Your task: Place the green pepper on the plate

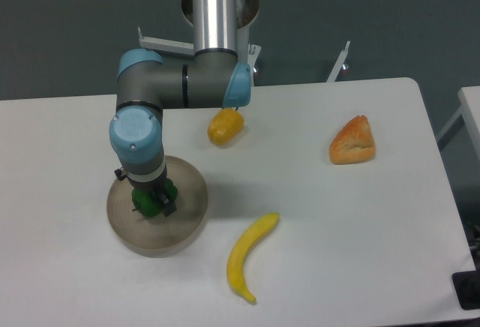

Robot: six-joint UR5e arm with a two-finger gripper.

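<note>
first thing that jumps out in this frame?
The blue-jointed arm bent down over the plate at front left, its open hand above the green pepper on the dish. After that, the yellow banana at front centre, and the yellow-orange pepper and the bread wedge further back.

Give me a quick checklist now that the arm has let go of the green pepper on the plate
1. Green pepper over the plate: ok.
2. Pepper resting on the plate surface: cannot tell.
3. Gripper open above the pepper: ok, though the fingers are partly hidden.
4. Plate fully on the table: ok.
5. Banana and yellow-orange pepper off the plate: ok.
6. Pepper away from the rim: ok, near the middle.
</note>
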